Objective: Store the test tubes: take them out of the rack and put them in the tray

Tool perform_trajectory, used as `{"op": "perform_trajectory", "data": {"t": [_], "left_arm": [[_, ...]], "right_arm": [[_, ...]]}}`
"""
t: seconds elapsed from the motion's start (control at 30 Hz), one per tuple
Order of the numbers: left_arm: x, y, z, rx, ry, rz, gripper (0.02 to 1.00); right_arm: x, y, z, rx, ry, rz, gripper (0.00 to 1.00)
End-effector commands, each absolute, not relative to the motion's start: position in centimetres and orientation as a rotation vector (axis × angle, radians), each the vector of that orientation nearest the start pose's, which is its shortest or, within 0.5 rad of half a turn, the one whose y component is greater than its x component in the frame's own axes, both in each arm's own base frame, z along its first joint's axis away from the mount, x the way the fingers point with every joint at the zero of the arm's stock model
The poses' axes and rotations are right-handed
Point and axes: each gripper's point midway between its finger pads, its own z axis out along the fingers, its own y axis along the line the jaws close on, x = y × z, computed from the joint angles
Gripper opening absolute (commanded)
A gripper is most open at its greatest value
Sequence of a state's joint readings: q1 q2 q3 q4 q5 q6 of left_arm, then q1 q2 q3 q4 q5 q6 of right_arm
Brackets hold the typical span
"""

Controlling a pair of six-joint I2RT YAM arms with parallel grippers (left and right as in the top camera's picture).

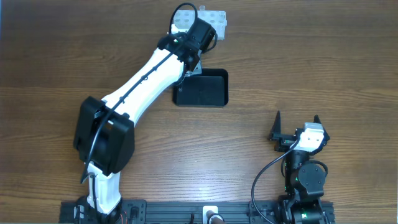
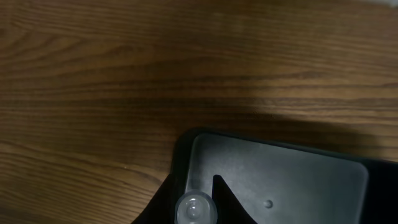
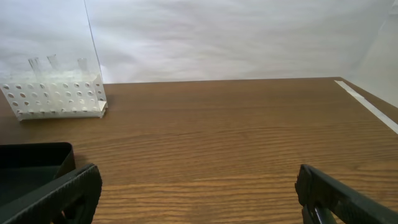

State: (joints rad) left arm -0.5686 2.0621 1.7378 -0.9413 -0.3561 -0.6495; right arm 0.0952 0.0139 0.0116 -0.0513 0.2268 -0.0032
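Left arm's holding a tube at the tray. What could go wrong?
1. The clear test tube in the left gripper hangs over a corner of the black plastic tray; released here, it may strike the rim and roll onto the wooden table.
2. The white perforated rack stands close behind; the arm could nudge it.

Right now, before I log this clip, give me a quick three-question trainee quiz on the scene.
1. True or false: the right gripper is open.
2. What does the left gripper hold? A) a clear plastic test tube B) a lid C) nothing
3. Which lies farther from the arm bases: the black rectangular tray or the white perforated rack?
Key: 1 true; 2 A; 3 the rack.
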Motion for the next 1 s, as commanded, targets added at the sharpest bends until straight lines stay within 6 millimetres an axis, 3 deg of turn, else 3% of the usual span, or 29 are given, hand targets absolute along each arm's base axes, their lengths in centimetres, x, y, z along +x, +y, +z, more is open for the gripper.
{"op": "perform_trajectory", "data": {"t": [0.03,0.17,0.47,0.6,0.67,0.7,0.77,0.9,1.0], "left_arm": [[42.8,-20.0,8.1,-0.203,2.701,0.191,0.097],[42.2,-20.2,7.1,-0.194,2.745,0.183,0.108],[42.1,-20.5,6.9,-0.191,2.758,0.167,0.169],[42.1,-20.4,6.9,-0.199,2.763,0.156,0.305],[42.4,-20.2,7.1,-0.210,2.758,0.152,0.432],[43.0,-20.1,7.8,-0.222,2.743,0.141,0.507],[44.0,-20.0,9.2,-0.238,2.711,0.127,0.533],[47.3,-20.2,14.2,-0.276,2.553,0.103,0.540],[49.6,-20.4,17.6,-0.271,2.438,0.098,0.623]], "right_arm": [[24.5,-1.4,16.2,0.093,1.621,-0.108,0.993],[24.5,-1.4,16.2,0.093,1.621,-0.108,0.991],[24.5,-1.4,16.2,0.093,1.621,-0.108,0.993],[24.5,-1.4,16.2,0.093,1.621,-0.108,0.991],[24.5,-1.4,16.2,0.093,1.621,-0.108,0.993],[24.5,-1.4,16.2,0.093,1.621,-0.108,0.993],[24.5,-1.4,16.2,0.093,1.622,-0.108,0.993],[24.5,-1.4,16.2,0.093,1.621,-0.108,0.993],[24.5,-1.4,16.2,0.093,1.621,-0.108,0.991]]}}
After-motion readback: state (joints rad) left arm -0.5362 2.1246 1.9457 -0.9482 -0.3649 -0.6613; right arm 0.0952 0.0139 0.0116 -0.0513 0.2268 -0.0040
